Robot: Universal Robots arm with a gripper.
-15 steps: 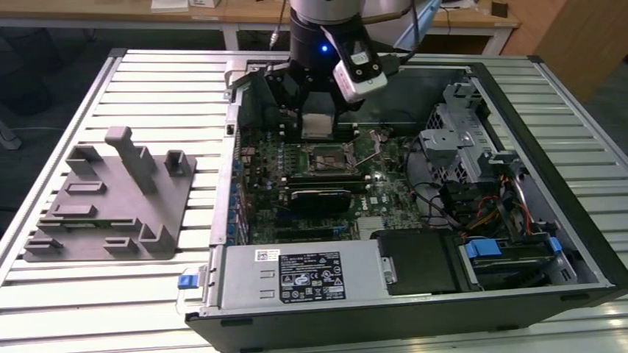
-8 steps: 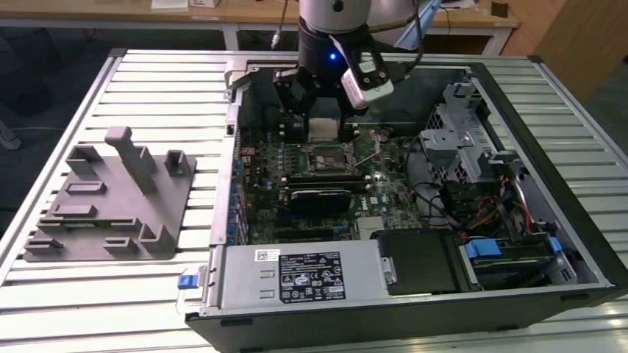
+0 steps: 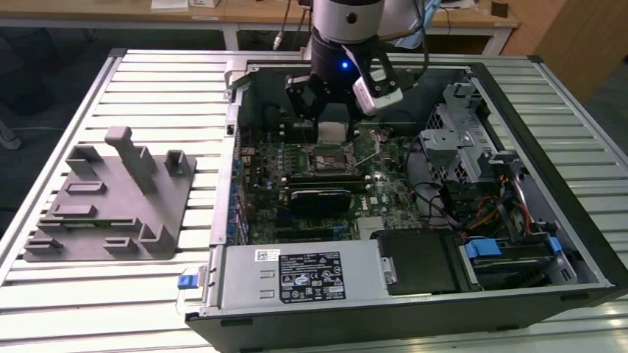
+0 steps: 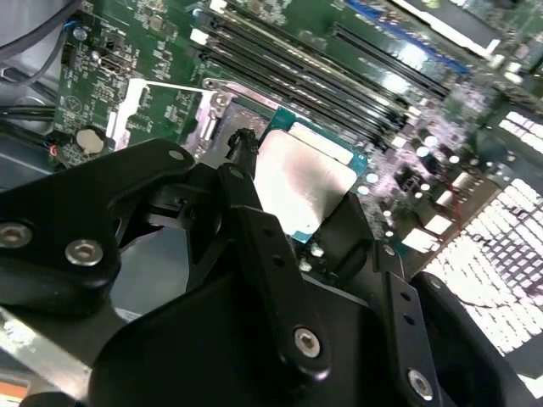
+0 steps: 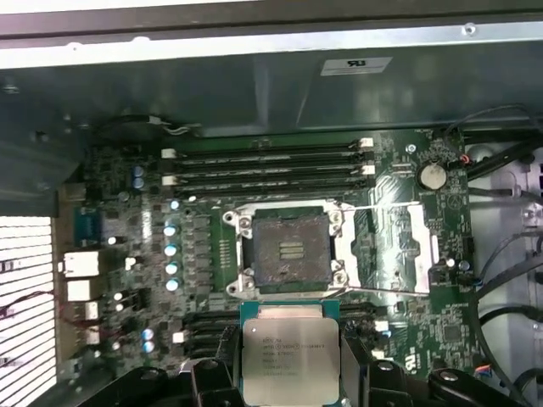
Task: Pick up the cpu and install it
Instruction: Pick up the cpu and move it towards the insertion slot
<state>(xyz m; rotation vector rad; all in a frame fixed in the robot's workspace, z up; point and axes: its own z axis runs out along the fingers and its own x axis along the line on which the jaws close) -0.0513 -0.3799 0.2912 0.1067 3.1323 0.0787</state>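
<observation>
The gripper (image 3: 332, 126), its fingers (image 4: 259, 237) clamped on opposite edges of the cpu (image 4: 307, 180), holds what is likely a light, rigid but easily damaged chip inside the computer case (image 3: 442, 312), at 12 o'clock of the open socket (image 3: 332, 157) in the exterior view.

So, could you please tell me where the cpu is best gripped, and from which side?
By its two opposite thin edges, coming from the flat metal top's side, probably. The cpu is a thin square plate, so its broad face gives nothing to pinch. The claw holds it that way now, a finger on each edge, leaving the underside free for the open socket.
</observation>
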